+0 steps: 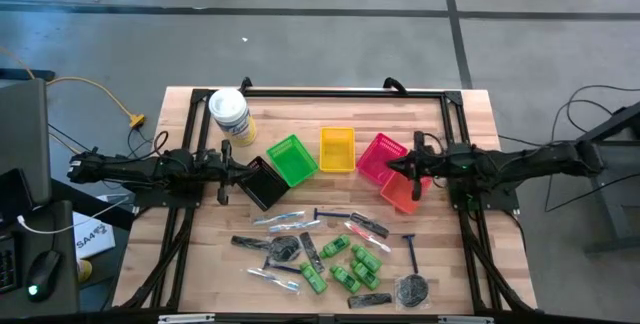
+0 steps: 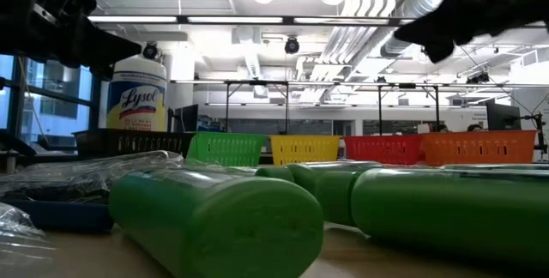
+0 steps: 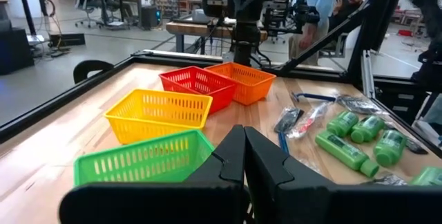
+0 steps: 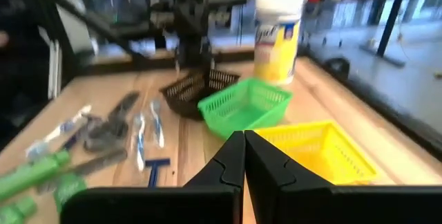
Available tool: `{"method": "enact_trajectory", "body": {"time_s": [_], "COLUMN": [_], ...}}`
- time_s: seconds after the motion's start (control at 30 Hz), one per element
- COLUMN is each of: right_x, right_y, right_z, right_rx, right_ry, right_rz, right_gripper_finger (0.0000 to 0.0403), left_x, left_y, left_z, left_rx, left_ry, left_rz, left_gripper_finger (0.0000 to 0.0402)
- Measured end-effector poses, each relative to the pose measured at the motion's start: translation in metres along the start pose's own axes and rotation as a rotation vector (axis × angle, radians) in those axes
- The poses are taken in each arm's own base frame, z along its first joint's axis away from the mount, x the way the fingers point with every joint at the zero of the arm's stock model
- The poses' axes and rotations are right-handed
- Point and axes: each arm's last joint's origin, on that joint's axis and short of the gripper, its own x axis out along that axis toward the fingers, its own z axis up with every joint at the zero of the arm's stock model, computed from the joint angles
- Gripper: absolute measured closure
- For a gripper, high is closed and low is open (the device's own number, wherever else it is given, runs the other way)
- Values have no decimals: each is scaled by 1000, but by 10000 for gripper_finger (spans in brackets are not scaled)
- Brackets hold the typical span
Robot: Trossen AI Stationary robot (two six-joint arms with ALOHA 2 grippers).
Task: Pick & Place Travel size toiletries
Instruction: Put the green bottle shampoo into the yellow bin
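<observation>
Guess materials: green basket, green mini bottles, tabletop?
Green basket: looks like moulded plastic, semi-gloss, with slotted lattice walls. Green mini bottles: likely plastic too, smooth and slightly shiny, opaque. Tabletop: wood, probably butcher block, with pale glued strips and visible grain, matte.

Pale wooden table top of butcher-block strips, smooth and matt; framed by matt black metal bars

Latticed plastic baskets, slightly shiny: black, green, yellow, red, orange

Smooth plastic green mini bottles, soft sheen along the sides in the low view

Crinkled clear film, glossy, around the slim sticks; dark round packet with a faint shine

White plastic tub with a glossy printed label

Matt black plastic on the closed fingers of the left gripper and the right gripper
</observation>
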Motion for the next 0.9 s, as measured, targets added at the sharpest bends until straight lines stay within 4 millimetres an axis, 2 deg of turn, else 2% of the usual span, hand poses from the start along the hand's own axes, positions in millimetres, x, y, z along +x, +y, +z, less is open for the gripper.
{"method": "enact_trajectory", "body": {"time_s": [0.3,0.47,0.6,0.73,0.9], "right_x": [74,118,145,164,179], "right_y": [21,50,81,113,135], "right_z": [30,34,37,34,14], "right_rx": [-56,-174,-247,-293,-389], "right_ry": [390,584,633,654,705], "right_rz": [87,158,249,386,361], "right_gripper_finger": [401,401,396,345,240], "left_x": [0,0,0,0,0], "left_y": [0,0,0,1,1], "left_z": [0,0,-1,-2,-2], "left_rx": [-1,-21,-20,-19,-19], "left_ry": [-1,-1,11,21,21], "left_rz": [13,13,14,15,14], "left_gripper_finger": [402,402,402,402,402]}}
